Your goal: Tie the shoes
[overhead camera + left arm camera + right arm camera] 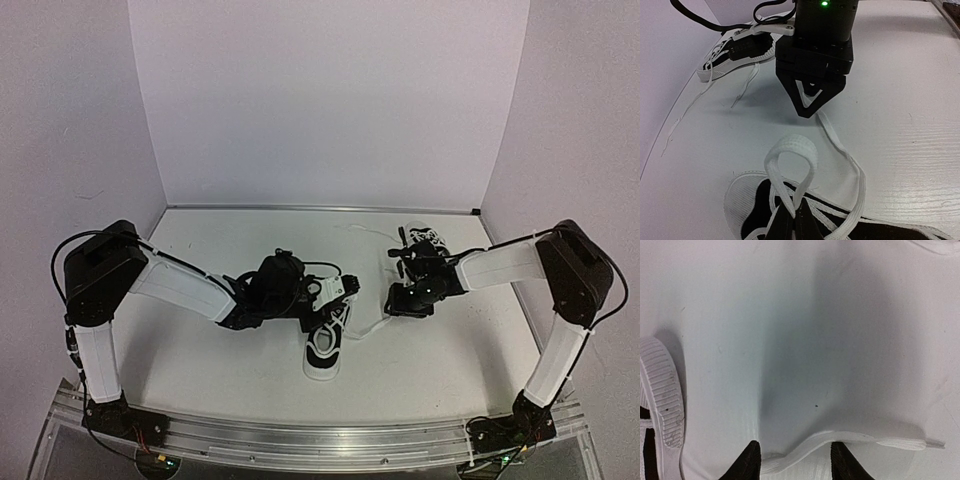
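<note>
The left gripper point(792, 212) has its jaws pressed together on a lace loop point(790, 150), pinched at its base so that the loop stands up in a rounded bow above the near shoe point(742, 200). From above, this gripper point(325, 300) hangs over the same shoe point(323, 350), which lies about midway along the table point(430, 360), nearer its front edge than its back edge. The right gripper point(796, 452) points straight down at the table just to the right of that shoe, its jaws partly apart, with a loose lace point(855, 437) lying flat across the gap between the two dark fingertips. Whether the fingers touch the lace cannot be told. The lace's stiff tip lies past the right-hand finger, and the ribbed white toe of the near shoe point(662, 405) sits at the left edge of that wrist view. Seen from the left wrist, the right gripper point(810, 102) stands over the lace point(845, 155), which curves back to the near shoe. The far shoe point(425, 243) lies toward the back right corner of the table, just behind the right gripper point(405, 305), with its laces trailing loose.
</note>
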You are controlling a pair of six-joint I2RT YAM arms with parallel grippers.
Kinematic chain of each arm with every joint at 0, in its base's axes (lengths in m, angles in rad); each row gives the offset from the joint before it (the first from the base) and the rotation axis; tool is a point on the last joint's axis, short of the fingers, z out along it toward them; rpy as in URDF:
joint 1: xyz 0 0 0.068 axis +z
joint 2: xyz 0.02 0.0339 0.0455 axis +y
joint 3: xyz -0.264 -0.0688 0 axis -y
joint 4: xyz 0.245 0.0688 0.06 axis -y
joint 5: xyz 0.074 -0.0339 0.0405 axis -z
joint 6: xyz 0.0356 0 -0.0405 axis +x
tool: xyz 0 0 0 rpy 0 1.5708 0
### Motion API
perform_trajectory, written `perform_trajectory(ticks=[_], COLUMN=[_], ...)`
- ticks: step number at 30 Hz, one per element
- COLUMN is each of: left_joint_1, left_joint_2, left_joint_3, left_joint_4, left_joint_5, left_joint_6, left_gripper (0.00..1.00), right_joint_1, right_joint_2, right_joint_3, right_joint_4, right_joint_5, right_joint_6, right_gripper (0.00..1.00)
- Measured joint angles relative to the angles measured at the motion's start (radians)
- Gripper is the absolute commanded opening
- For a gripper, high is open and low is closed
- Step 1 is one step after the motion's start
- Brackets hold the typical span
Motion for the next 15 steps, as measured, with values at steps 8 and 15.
perform_trajectory(ticks=[8, 15], left_joint_1=[0.0, 0.009], left_joint_2=[0.0, 0.0], left_joint_3=[-0.027, -0.054], left_joint_4=[0.039, 0.072], left_joint_5=[0.028, 0.086], left_joint_6=[0.045, 0.113], left_gripper=[0.0, 0.0], right_joint_1=[0.001, 0.001], right_joint_2=[0.072, 0.078], right_joint_3=[0.066, 0.167], right_joint_4=[0.025, -0.046], right_joint_5=[-0.006, -0.059], right_joint_6=[-0.049, -0.11], right_gripper=[0.0, 0.0])
